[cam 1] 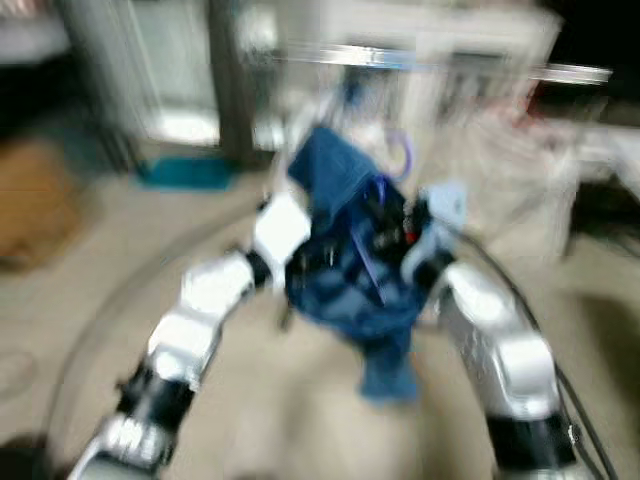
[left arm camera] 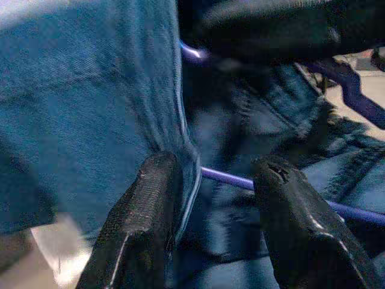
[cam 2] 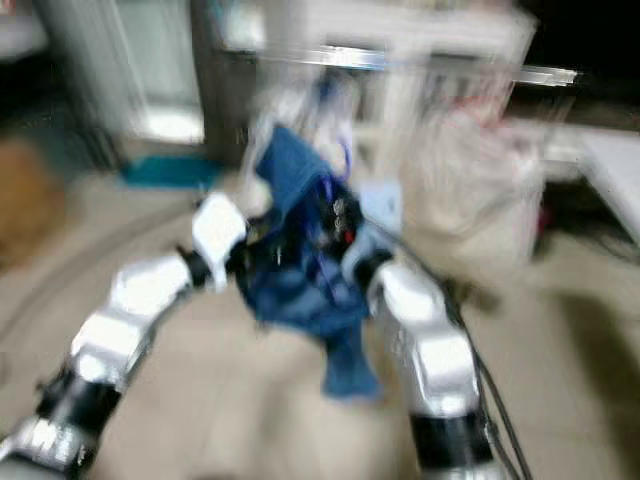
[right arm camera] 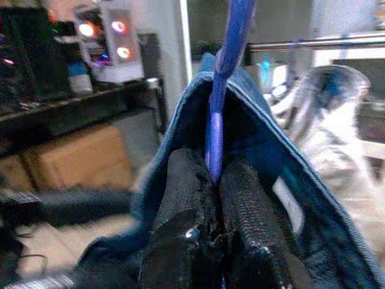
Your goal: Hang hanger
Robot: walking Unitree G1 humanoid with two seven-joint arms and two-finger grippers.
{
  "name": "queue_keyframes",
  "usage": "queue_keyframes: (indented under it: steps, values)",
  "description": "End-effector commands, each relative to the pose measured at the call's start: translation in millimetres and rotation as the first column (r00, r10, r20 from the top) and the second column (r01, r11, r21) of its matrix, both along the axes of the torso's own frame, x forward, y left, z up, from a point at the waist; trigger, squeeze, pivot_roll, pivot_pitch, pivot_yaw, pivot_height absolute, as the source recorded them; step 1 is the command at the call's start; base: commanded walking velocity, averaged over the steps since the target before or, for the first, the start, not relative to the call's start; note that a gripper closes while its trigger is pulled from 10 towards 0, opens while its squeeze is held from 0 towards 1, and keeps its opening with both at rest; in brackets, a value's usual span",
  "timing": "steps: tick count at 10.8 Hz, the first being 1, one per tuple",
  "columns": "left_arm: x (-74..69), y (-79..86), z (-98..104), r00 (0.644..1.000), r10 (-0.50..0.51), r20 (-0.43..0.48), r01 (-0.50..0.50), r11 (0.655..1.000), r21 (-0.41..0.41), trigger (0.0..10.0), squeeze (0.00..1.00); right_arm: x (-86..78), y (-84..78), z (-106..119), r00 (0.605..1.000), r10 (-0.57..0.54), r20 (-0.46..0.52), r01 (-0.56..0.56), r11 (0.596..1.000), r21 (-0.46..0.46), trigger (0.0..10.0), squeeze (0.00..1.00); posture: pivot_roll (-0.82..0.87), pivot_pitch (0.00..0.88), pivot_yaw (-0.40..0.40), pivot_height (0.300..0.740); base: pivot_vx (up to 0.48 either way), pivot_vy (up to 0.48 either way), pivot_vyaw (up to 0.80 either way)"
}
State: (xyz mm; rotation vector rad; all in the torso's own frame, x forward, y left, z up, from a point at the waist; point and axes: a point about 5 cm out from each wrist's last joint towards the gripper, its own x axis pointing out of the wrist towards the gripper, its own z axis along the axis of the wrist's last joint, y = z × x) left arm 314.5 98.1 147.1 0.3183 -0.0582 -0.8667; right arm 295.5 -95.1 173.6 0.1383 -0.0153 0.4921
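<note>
Both eye views are blurred by motion. A blue denim garment [cam 1: 345,260] hangs on a purple hanger whose hook [cam 1: 403,155] sticks up above it. My right gripper [right arm camera: 212,165] is shut on the hanger's neck [right arm camera: 231,36], with denim [right arm camera: 289,174] folded around the fingers. My left gripper [left arm camera: 216,171] is open against the garment from the left. The hanger's purple bar [left arm camera: 355,212] runs across between its fingers, and a denim edge [left arm camera: 90,108] lies against one finger. A silver clothes rail [cam 1: 440,62] crosses the scene above and beyond the garment.
A pale bulky bag or covered heap [cam 1: 510,170] stands under the rail to the right. A teal object [cam 1: 185,172] lies on the floor at the back left, with a brown box [cam 1: 35,200] at far left. Beige floor lies below my arms.
</note>
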Motion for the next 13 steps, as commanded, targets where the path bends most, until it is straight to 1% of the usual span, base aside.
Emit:
queue_keyframes:
  steps: [1, 2, 3, 4, 5, 6, 7, 8, 9, 11, 12, 13]
  values:
    - [3.4, -4.3, 4.5, 0.999, -0.024, 0.023, 0.024, 1.000, 0.019, 10.0, 0.00, -1.0, 2.3, 12.2, 0.999, 0.019, 0.048, -0.020, 0.999, 0.026, 0.0, 0.00, -0.05, 0.002, 0.012, 0.740, 0.000, 0.000, 0.00]
    - [9.9, -2.9, 3.9, 0.999, 0.008, 0.032, -0.009, 0.999, 0.042, 10.0, 0.00, -1.5, 3.2, 13.0, 0.998, 0.027, 0.052, -0.028, 0.999, 0.028, 0.0, 0.00, -0.05, 0.003, 0.013, 0.740, 0.000, 0.000, 0.00]
    - [16.5, 0.9, 6.8, 0.995, 0.069, 0.069, -0.073, 0.996, 0.045, 2.4, 0.00, -1.7, 2.6, 13.0, 0.998, 0.027, 0.051, -0.029, 0.999, 0.029, 0.0, 0.00, -0.05, 0.004, 0.013, 0.740, 0.000, 0.000, 0.00]
    - [16.6, 1.3, 12.1, 0.987, 0.082, 0.139, -0.087, 0.996, 0.031, 0.0, 0.00, -1.5, 0.8, 12.2, 0.999, 0.016, 0.042, -0.018, 0.999, 0.040, 0.0, 0.00, -0.05, 0.004, 0.011, 0.740, 0.000, 0.000, 0.00]
    - [13.9, -0.4, 12.6, 0.987, 0.072, 0.146, -0.075, 0.997, 0.012, 0.0, 0.00, -1.1, -0.5, 11.3, 0.999, 0.009, 0.037, -0.011, 0.999, 0.045, 0.0, 0.00, -0.05, 0.004, 0.010, 0.740, 0.000, 0.000, 0.00]
    - [7.4, -3.9, 6.0, 0.990, 0.051, 0.133, -0.053, 0.998, 0.017, 0.0, 0.00, 0.6, -4.0, 9.6, 1.000, -0.009, 0.025, 0.008, 0.998, 0.056, 0.0, 0.00, -0.05, 0.003, 0.007, 0.740, 0.000, 0.000, 0.00]
    - [5.3, -3.4, 1.1, 0.988, 0.068, 0.138, -0.072, 0.997, 0.025, 0.0, 0.00, 2.7, -7.0, 9.1, 1.000, -0.022, 0.016, 0.021, 0.997, 0.069, 0.0, 0.00, -0.05, 0.003, 0.003, 0.740, 0.000, 0.000, 0.00]
    - [8.4, 2.9, 0.4, 0.975, 0.149, 0.164, -0.155, 0.988, 0.020, 0.0, 0.00, 4.7, -9.1, 9.0, 1.000, -0.026, 0.011, 0.025, 0.997, 0.079, 0.0, 0.00, -0.04, 0.002, 0.000, 0.740, 0.000, 0.000, 0.00]
    - [14.9, 10.1, 3.2, 0.955, 0.226, 0.193, -0.233, 0.972, 0.012, 0.0, 0.00, 5.7, -9.2, 9.8, 1.000, -0.018, 0.014, 0.017, 0.996, 0.082, 0.0, 0.00, -0.04, 0.001, -0.011, 0.740, 0.000, 0.000, 0.00]
    - [21.5, 15.6, 8.5, 0.946, 0.254, 0.202, -0.257, 0.966, -0.012, 0.0, 0.00, 6.4, -10.0, 9.8, 1.000, -0.002, 0.014, 0.001, 0.997, 0.081, 0.0, 0.00, -0.04, 0.000, -0.015, 0.740, 0.000, 0.000, 0.00]
    - [25.2, 19.5, 12.9, 0.935, 0.288, 0.208, -0.286, 0.957, -0.041, 0.0, 0.00, 6.8, -11.0, 9.4, 1.000, -0.003, 0.012, 0.002, 0.997, 0.078, 0.0, 0.00, -0.04, 0.000, -0.013, 0.740, 0.000, 0.000, 0.00]
    - [30.5, 27.7, 21.9, 0.911, 0.342, 0.230, -0.332, 0.940, -0.082, 0.0, 0.00, 6.7, -12.9, 7.7, 1.000, -0.007, 0.007, 0.006, 0.998, 0.065, 0.0, 0.00, -0.04, 0.000, -0.010, 0.740, 0.000, 0.000, 0.00]
